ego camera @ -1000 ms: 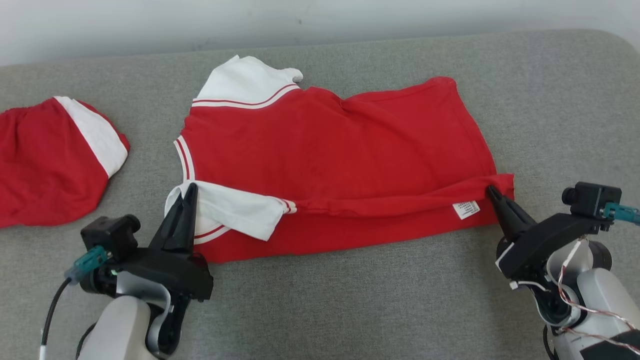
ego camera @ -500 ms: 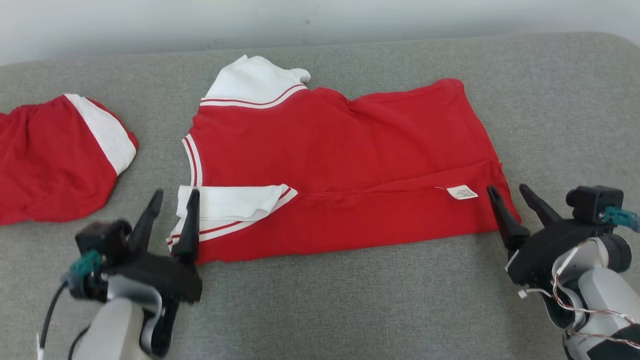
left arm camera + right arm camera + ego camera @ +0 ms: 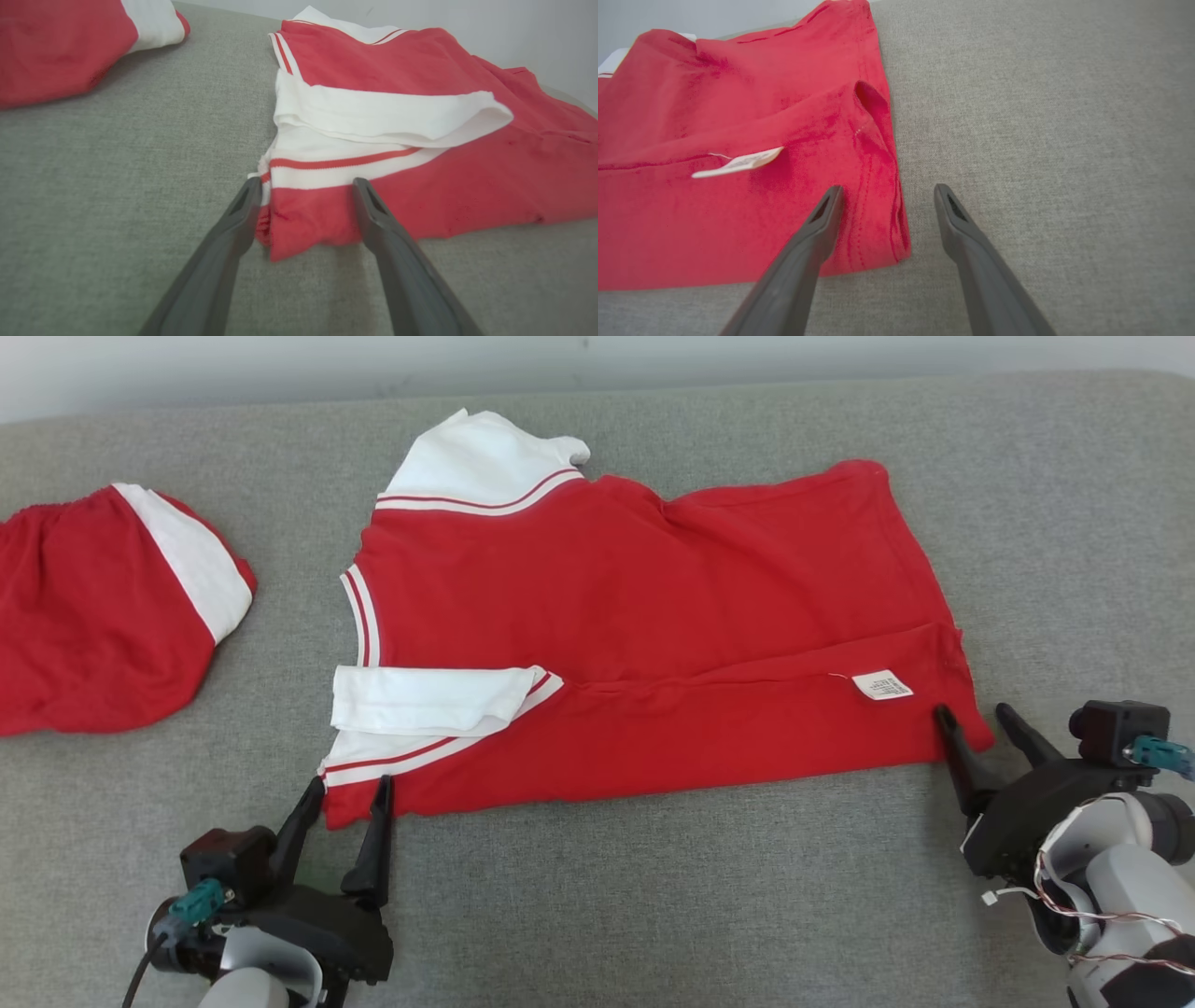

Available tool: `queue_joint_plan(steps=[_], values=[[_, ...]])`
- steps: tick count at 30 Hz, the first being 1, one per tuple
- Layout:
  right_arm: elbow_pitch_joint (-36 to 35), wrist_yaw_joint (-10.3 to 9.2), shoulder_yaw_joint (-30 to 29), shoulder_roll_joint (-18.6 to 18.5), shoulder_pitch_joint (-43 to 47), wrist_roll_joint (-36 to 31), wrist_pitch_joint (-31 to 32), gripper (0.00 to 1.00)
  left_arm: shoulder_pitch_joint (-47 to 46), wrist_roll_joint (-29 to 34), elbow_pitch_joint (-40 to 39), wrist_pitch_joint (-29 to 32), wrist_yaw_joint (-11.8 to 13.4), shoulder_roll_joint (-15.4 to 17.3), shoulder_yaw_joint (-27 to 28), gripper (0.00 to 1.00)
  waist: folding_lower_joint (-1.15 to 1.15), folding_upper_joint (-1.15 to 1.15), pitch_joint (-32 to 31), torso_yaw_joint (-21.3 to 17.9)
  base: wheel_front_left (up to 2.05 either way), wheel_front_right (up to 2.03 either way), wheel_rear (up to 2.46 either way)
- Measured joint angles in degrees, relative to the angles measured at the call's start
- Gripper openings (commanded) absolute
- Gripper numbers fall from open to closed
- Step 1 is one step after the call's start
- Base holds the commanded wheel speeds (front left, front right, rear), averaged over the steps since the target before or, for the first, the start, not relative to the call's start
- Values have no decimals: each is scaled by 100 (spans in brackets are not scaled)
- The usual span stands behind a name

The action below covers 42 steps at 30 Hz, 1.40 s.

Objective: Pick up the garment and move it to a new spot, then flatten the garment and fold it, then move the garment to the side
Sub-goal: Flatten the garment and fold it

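Garment [image 3: 653, 616] half-folded, near corners between parted fingers [image 3: 376, 840]

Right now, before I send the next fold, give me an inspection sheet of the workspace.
Surface: grey fabric surface, flat.
Job's things: red shirt flat, near edge folded over, white sleeve on top.
Clutter: second red and white garment far left, apart from shirt.
Hands: left hand open, straddling shirt's near left corner; right hand open at near right corner; neither holds anything.
Cables: black cable at left wrist, thin wires at right wrist, off the shirt.
Surroundings: pale wall behind.
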Motion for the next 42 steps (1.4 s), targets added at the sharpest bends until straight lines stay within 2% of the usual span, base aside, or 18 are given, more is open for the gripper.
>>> queue_joint_plan(steps=[3,4,5,6,7,8,9,15,20,29,34,35,36,42], values=[[247,0,56,90,-116,15,-49,100,-116,-10,194,11,27,-20,9,100,0,0,64,22,0,0,0],[325,0,71,122,-169,36,-64,62,-152,-10,252,15,27,-20,0,100,0,0,81,25,0,0,0],[391,0,87,151,-219,78,-90,40,-190,-15,308,14,24,-25,-1,66,0,0,94,27,0,0,0],[456,0,94,179,-265,119,-142,40,-220,-32,359,13,22,-35,-3,66,0,0,100,31,0,0,0],[531,-1,113,197,-302,122,-185,4,-240,-40,403,-1,21,-46,-9,30,0,0,98,37,0,0,0],[590,0,124,210,-323,148,-229,0,-260,-47,444,-1,20,-57,-18,1,0,0,88,46,0,0,0],[637,0,141,232,-335,194,-277,0,-285,-57,487,-1,19,-63,-24,0,0,-1,72,55,0,0,0],[793,0,296,278,-257,465,-553,0,-292,-113,608,1,-30,-97,-52,0,0,0,-157,107,0,0,0],[531,0,353,209,235,773,-739,0,121,-174,322,8,-25,-89,20,0,0,0,-509,138,0,0,0],[-97,0,102,107,1436,965,-720,0,1325,-297,-402,7,185,-147,64,0,-1,-1,-871,97,0,0,0],[-370,0,-153,227,1930,943,-688,0,1587,-259,-643,7,296,-231,-16,0,-1,0,-899,92,0,0,0],[-412,0,-189,257,1974,859,-701,34,1593,-248,-692,7,328,-242,-12,27,-1,-1,-908,85,0,0,0],[-439,0,-208,250,2002,667,-744,98,1599,-234,-776,5,335,-259,7,100,-1,-1,-918,78,0,0,0],[-688,0,-478,413,2046,177,-901,100,1692,-77,-1145,4,376,-326,191,100,-1,0,-1003,31,0,0,0]])
